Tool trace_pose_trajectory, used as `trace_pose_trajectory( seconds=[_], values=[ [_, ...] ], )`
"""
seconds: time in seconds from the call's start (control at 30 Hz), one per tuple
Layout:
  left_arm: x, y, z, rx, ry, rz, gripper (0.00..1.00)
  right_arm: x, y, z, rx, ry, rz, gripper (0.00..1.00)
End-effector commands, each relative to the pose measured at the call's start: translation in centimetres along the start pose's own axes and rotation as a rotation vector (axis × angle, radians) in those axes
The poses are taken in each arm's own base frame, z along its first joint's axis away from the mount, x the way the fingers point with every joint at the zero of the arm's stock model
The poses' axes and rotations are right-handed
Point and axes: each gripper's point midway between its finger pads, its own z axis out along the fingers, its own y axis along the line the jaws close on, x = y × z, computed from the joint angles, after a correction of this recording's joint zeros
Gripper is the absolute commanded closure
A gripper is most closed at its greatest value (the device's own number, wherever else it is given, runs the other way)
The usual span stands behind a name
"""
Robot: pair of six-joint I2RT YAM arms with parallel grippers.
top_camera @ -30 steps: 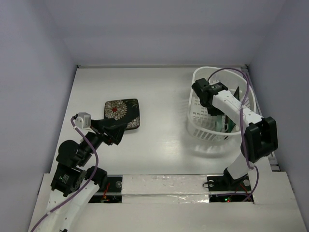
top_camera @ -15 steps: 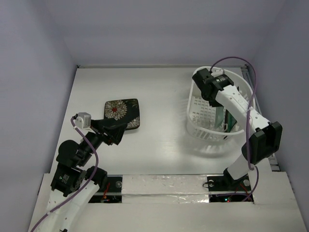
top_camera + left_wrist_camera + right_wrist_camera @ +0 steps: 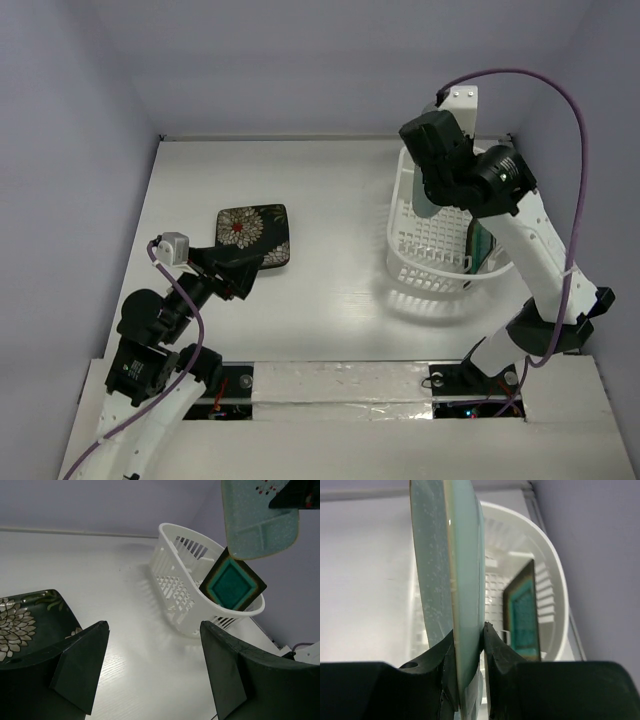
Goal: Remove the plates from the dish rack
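My right gripper (image 3: 432,170) is shut on the pale mint-green plate (image 3: 455,575) and holds it on edge, high above the white dish rack (image 3: 428,278). The plate also shows in the top view (image 3: 424,202) and in the left wrist view (image 3: 257,522). The brown-rimmed plate with teal centre (image 3: 481,246) leans upright inside the rack at its right side, as in the right wrist view (image 3: 524,615) and the left wrist view (image 3: 231,581). The black flowered plate (image 3: 252,232) lies flat on the table at the left. My left gripper (image 3: 238,270) is open and empty just beside it.
The rack stands at the table's back right, near the right wall (image 3: 590,150). The table's near edge, with both arm bases, is at the bottom (image 3: 340,385). My right arm's purple cable (image 3: 560,110) loops above the rack.
My right arm has risen and drawn the mint-green plate up out of the rack. The left arm and the black plate have not moved.
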Motion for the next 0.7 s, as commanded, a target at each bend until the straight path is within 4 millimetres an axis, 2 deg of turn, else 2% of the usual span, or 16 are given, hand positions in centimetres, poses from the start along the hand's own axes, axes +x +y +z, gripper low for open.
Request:
trace_pose_trajectory(
  seconds=[0.0,0.03,0.1,0.13,0.17,0.2,0.27,0.3,0.33,0.37,0.4,0.43,0.47,0.53,0.57,0.67],
  values=[
    [-1.6,-0.7,0.0,0.015,-0.047,0.006,0.29,-3.2,0.6,-1.8,0.0,-0.127,0.067,1.0],
    [-1.6,-0.6,0.0,0.014,-0.048,0.006,0.3,-4.0,2.3,-2.0,-0.055,-0.155,0.098,1.0],
    [-1.5,-0.5,0.1,0.008,-0.046,0.006,0.3,-3.4,7.3,-2.3,-0.222,-0.155,0.116,1.0],
    [-1.5,-0.5,0.1,0.005,-0.044,0.003,0.3,-3.0,9.1,-2.5,-0.284,-0.151,0.128,1.0],
    [-1.6,-0.3,0.1,-0.005,-0.048,0.004,0.3,-2.1,11.6,-3.3,-0.386,-0.133,0.129,1.0],
    [-1.5,-0.1,0.2,-0.01,-0.046,0.004,0.3,-1.8,12.8,-3.7,-0.431,-0.133,0.148,1.0],
    [-1.5,-0.1,0.2,-0.013,-0.046,0.003,0.3,0.1,16.1,-3.9,-0.518,-0.104,0.197,1.0],
    [-1.5,-0.1,0.2,-0.013,-0.046,0.003,0.3,0.7,17.1,-4.0,-0.555,-0.094,0.22,1.0],
    [-1.6,0.1,0.3,-0.023,-0.049,0.004,0.3,-0.3,18.3,-5.2,-0.636,-0.12,0.313,1.0],
    [-1.6,0.2,0.3,-0.024,-0.048,0.004,0.3,2.4,20.1,-4.8,-0.691,-0.068,0.292,1.0],
    [-1.5,0.2,0.4,-0.024,-0.044,0.003,0.3,2.1,21.2,-5.5,-0.744,-0.083,0.341,1.0],
    [-1.4,0.2,0.4,-0.025,-0.04,0.004,0.3,2.7,21.9,-5.5,-0.763,-0.06,0.384,1.0],
    [-1.4,0.2,0.5,-0.023,-0.037,0.002,0.3,4.7,23.0,-5.2,-0.776,-0.027,0.368,1.0],
    [-1.3,0.2,0.5,-0.022,-0.033,0.002,0.3,5.8,24.0,-5.1,-0.783,-0.007,0.419,1.0],
    [-1.2,0.2,0.6,-0.022,-0.03,0.001,0.3,7.7,24.6,-4.7,-0.779,0.018,0.405,1.0],
    [-1.2,0.2,0.6,-0.022,-0.031,0.0,0.3,9.3,25.8,-4.3,-0.801,0.049,0.445,1.0]
  ],
)
